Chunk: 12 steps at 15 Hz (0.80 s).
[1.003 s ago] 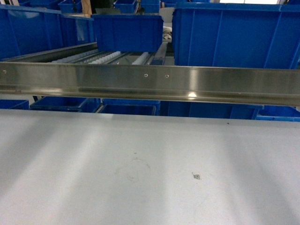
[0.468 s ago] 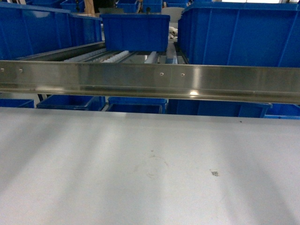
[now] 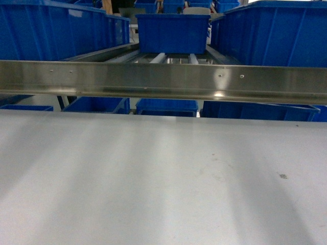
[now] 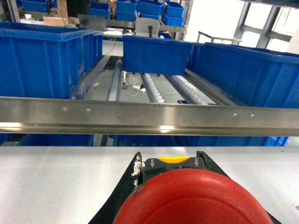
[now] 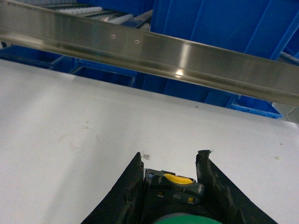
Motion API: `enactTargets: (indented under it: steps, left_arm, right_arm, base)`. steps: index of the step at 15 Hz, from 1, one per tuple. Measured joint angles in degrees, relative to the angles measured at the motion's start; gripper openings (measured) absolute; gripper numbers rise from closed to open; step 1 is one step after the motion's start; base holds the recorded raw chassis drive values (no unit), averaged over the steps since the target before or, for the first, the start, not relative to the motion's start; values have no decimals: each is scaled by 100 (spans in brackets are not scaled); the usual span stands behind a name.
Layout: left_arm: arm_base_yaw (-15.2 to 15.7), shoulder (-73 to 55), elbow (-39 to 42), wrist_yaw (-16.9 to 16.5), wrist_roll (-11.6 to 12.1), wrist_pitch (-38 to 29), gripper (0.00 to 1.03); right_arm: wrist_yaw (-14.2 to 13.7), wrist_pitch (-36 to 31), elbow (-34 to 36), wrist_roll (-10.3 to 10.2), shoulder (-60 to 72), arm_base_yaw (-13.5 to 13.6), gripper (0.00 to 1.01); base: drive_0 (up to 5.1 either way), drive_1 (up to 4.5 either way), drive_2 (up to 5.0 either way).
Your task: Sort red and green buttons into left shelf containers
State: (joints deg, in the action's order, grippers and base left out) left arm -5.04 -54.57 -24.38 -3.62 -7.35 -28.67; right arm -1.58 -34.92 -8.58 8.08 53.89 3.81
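So the red button [image 4: 194, 198] sits in the left gripper [image 4: 170, 163], cap toward the wrist camera, body pointing out at the steel rail [image 4: 149, 115] and the blue bin [image 4: 44, 60] on the left shelf; the cap fills the bottom of that view and hides most of the body; the green button [image 5: 180, 218] is the same deal in the right gripper [image 5: 170, 161], only a sliver of green showing, cut off at the edge; both sets of fingers are clamped snug on the bodies; over the grey table [image 3: 153, 178], neither arm shows from the head camera.
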Motion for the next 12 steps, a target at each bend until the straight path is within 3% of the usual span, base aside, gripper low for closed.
enactTargets:
  steps: [3,12]
  left_arm:
    - [0,-7,0,4,0,2,27]
    - [22,-2,0,17,-7,2,27]
  right_arm:
    - [2,9,0,13,0,0,29]
    - [9,7,0,15,0,31,29]
  base:
    - [-475,105,372]
    - [-496,250,250]
